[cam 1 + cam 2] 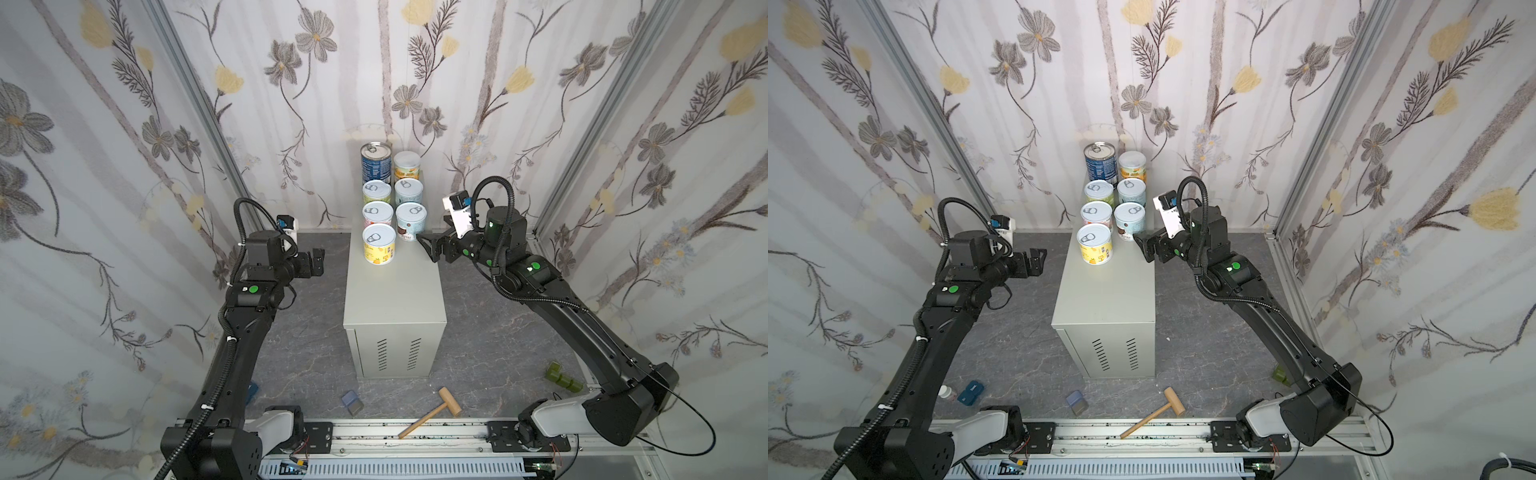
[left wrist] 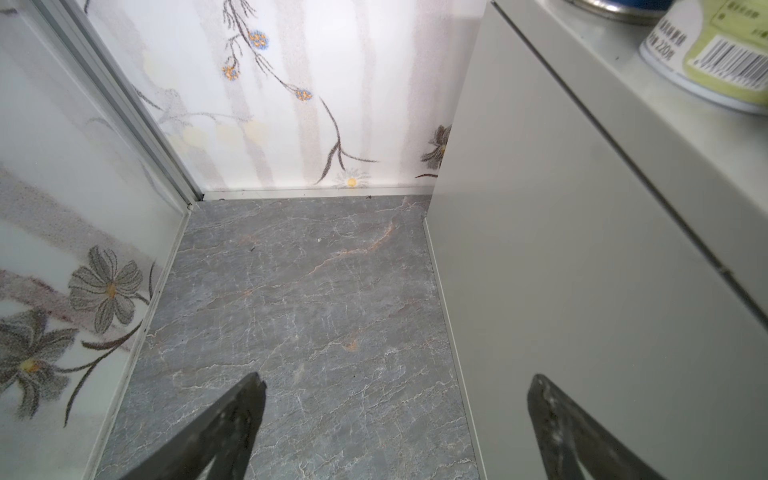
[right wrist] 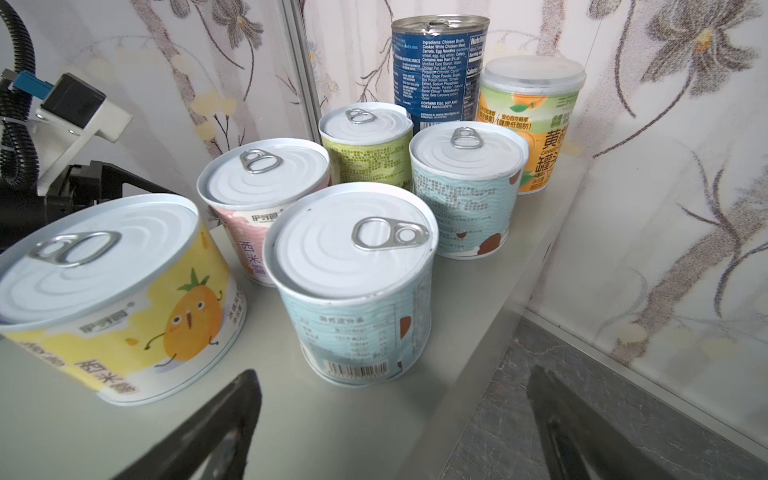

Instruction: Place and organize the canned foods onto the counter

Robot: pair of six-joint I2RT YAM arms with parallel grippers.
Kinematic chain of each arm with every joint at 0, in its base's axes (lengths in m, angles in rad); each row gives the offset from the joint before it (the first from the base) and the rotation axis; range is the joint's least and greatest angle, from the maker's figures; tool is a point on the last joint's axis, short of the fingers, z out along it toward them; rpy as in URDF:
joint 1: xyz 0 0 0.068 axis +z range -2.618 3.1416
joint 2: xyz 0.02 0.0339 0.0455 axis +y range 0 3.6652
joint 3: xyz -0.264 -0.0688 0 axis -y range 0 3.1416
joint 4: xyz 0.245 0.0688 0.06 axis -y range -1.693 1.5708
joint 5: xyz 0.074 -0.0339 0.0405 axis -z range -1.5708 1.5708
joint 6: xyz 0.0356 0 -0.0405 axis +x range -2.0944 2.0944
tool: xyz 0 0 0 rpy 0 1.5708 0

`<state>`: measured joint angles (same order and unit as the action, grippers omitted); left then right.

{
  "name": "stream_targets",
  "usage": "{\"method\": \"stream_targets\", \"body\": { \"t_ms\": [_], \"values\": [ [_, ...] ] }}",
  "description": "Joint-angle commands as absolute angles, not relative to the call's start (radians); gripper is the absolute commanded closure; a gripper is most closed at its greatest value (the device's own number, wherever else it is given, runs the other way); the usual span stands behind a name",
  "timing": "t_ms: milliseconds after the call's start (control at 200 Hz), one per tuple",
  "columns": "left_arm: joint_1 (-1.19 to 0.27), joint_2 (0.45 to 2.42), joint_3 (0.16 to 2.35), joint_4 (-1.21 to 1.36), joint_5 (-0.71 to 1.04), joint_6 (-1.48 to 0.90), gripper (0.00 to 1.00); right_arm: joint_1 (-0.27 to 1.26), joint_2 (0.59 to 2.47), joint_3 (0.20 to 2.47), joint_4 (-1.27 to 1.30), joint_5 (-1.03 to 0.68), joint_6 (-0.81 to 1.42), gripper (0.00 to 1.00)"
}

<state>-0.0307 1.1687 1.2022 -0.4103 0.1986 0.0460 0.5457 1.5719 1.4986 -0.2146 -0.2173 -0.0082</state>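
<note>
On the table [image 1: 395,299], all seven canned foods [image 1: 378,214] stand upright in two columns at the far end. Left fingers [image 1: 315,262] and right fingers [image 1: 431,247] are wide apart, empty. Placement appears complete; next, probably withdraw both arms without nudging them.

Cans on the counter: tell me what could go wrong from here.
1. The open right claw hangs close beside the nearest light-blue can; a sideways swing could knock it into its tightly packed neighbours.
2. That column stands near the counter edge, so a nudged can might drop to the floor.
3. The yellow can stands unpaired at the front, exposed to a stray bump.
</note>
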Motion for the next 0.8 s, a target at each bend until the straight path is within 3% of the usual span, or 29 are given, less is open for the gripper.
{"method": "stream_targets", "body": {
  "t_ms": [0, 535, 794],
  "values": [
    [-0.025, 1.159, 1.204, -0.357, 0.239, 0.06, 0.0, 0.557, 1.589, 1.524, -0.172, -0.158, 0.001, 0.0],
    [-0.018, 1.157, 1.194, -0.334, 0.276, 0.033, 0.0, 0.567, 1.631, 1.551, -0.192, -0.162, -0.005, 0.0],
    [-0.018, 1.156, 1.198, -0.337, 0.272, 0.034, 0.0, 0.535, 1.512, 1.513, -0.265, -0.247, -0.05, 0.0]
  ]
}}
